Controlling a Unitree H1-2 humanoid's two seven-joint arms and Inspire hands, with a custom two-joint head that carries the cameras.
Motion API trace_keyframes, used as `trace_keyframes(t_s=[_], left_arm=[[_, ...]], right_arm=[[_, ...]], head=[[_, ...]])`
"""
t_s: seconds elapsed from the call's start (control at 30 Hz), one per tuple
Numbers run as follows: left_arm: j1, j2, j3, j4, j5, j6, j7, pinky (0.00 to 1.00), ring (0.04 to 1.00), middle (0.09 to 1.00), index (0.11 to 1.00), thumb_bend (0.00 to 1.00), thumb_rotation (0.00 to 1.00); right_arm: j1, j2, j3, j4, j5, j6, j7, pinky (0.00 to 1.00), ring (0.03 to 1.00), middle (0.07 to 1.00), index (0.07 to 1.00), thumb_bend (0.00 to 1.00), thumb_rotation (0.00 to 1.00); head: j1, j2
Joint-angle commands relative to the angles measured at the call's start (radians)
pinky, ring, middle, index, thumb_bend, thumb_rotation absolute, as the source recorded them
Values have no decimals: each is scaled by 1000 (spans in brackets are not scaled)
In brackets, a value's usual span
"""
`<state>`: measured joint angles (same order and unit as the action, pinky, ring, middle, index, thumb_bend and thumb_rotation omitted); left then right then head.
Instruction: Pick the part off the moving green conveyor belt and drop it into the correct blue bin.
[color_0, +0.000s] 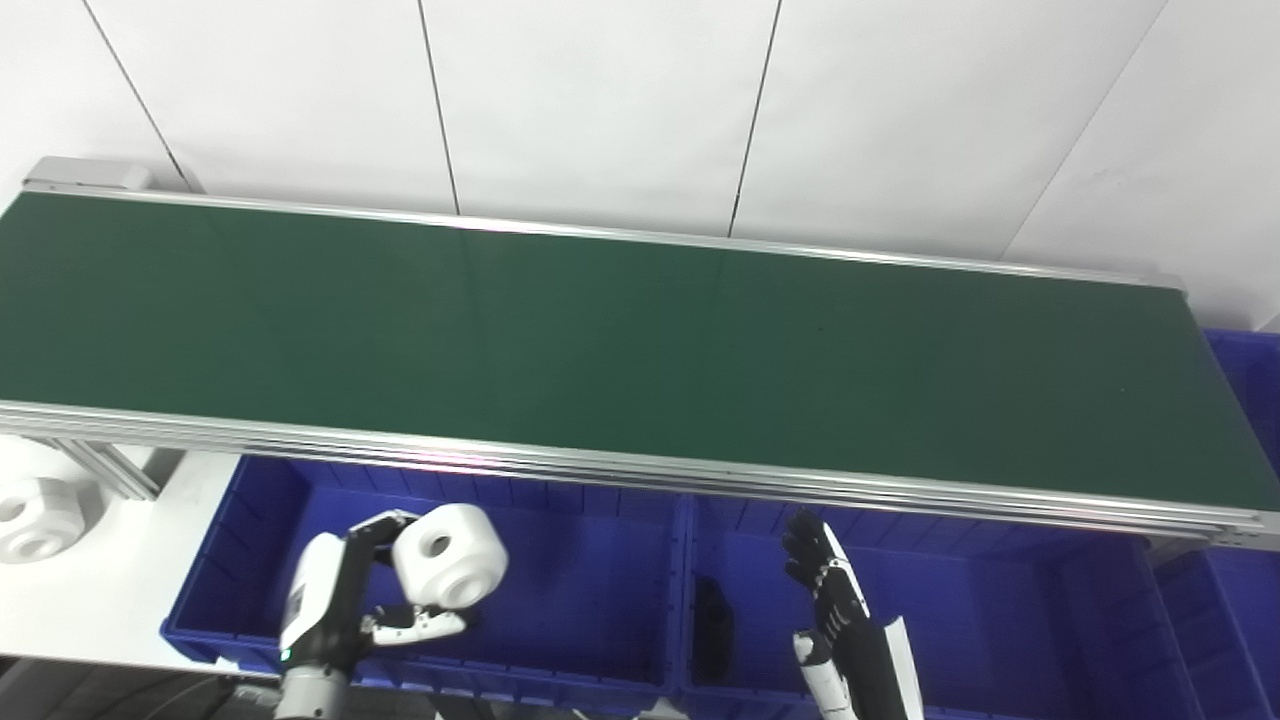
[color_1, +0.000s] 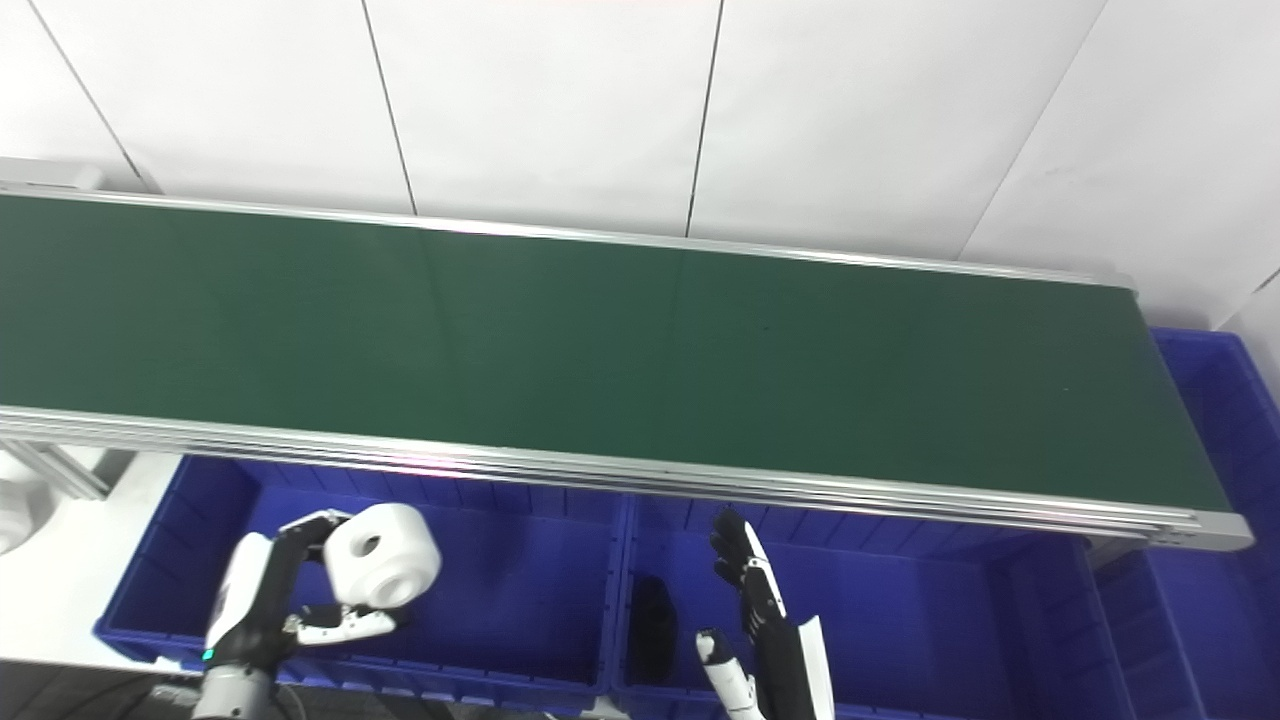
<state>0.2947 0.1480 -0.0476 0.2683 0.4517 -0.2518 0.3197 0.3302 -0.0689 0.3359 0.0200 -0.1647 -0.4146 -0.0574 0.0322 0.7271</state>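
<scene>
My left hand (color_0: 345, 595) is shut on a white round part (color_0: 450, 555) with a centre hole and holds it above the left blue bin (color_0: 590, 590). It shows in the right eye view too (color_1: 383, 568). My right hand (color_0: 835, 600) is open and empty, fingers straight, over the middle blue bin (color_0: 1000, 610). The green conveyor belt (color_0: 620, 340) runs across the picture with no part on it.
A dark object (color_0: 712, 620) lies in the middle bin next to the divider. Another white part (color_0: 35, 518) sits on the white table at the left. A third blue bin (color_0: 1240, 600) stands at the right, past the belt's end. The belt's aluminium rail (color_0: 640, 470) overhangs the bins.
</scene>
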Motion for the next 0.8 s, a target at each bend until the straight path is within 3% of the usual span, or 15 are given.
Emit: trace_keyframes(t_s=[0.0, 0.03, 0.2, 0.33, 0.57, 0.77], left_arm=[[-28, 8, 3, 6, -15, -2, -8, 801, 870, 895, 865, 621, 442], [-37, 7, -1, 18, -16, 0, -13, 846, 908, 930, 904, 640, 510], [-55, 12, -14, 14, -37, 33, -74, 915, 972, 993, 976, 671, 609], [-40, 8, -21, -22, -38, 18, -85, 908, 966, 990, 969, 683, 609], [33, 10, -58, -116, -27, -195, -56, 888, 941, 958, 938, 630, 614], [71, 49, -200, -234, -40, -218, -12, 854, 897, 917, 908, 644, 697]], right_arm=[[-5, 1, 10, -16, 9, -55, -12, 897, 923, 934, 951, 671, 919], [-6, 0, 13, -13, 14, -55, -10, 904, 928, 937, 952, 674, 916], [-7, 0, 17, -8, -2, -55, -25, 912, 933, 941, 951, 689, 927], [-9, -3, 25, -5, -6, -55, -41, 904, 927, 938, 947, 690, 922], [-17, -9, 34, 10, 6, -55, -52, 908, 928, 940, 949, 697, 923], [-30, -8, 47, 30, 23, -55, -55, 924, 937, 940, 947, 697, 907]], head=[[-1, -5], [-1, -6], [-3, -8], [-7, -10], [-26, -23], [-72, -40]])
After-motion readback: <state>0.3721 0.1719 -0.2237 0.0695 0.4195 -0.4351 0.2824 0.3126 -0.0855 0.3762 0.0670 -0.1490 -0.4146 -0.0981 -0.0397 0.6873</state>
